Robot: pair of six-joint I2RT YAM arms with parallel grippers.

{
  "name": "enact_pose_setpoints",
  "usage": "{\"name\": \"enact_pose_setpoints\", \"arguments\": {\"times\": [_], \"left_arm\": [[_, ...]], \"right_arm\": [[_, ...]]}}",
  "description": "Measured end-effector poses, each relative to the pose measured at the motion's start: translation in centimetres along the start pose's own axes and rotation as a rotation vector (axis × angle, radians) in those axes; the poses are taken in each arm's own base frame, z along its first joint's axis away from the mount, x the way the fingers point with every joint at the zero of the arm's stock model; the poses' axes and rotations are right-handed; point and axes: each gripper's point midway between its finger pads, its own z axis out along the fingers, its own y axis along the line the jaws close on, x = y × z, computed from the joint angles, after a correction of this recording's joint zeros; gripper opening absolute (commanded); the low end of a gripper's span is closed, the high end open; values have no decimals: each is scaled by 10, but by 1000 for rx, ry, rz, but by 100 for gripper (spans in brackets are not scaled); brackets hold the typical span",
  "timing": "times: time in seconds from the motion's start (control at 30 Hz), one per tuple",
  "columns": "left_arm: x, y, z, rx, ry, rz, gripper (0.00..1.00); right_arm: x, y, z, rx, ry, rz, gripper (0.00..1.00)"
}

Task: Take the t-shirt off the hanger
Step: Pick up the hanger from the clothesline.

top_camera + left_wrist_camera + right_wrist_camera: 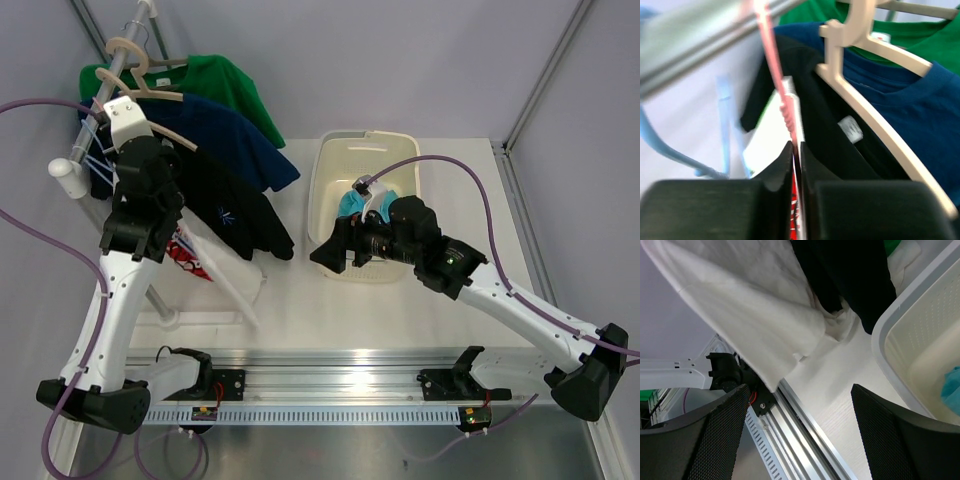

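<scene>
My left pincer is up at the clothes rail, its fingers clenched almost flat together on the thin pink hanger that runs down from the rail into the grip. The white t-shirt is on that hanger, its fabric just beside the left finger. From above I see it draping under my left arm, its red print showing, the hem reaching down toward the surface. Next along the rail hang a black t-shirt, a navy one on a beige hanger, and a green one at the far end.

My right pincer is released, jaws wide with nothing between them. It hangs at the near left corner of the white laundry basket, pointing toward the white t-shirt's lower edge. A teal cloth lies in the basket.
</scene>
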Motion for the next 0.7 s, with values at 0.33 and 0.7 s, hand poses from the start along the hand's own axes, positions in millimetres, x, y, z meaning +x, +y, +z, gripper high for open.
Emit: {"name": "enact_pose_setpoints", "arguments": {"times": [0.33,0.7], "left_arm": [[-9,13,-11,-5,-7,-4,0],[-35,25,-28,16,-21,-33,0]], "right_arm": [[0,0,0,-3,1,-2,89],[0,0,0,-2,2,-16,90]]}}
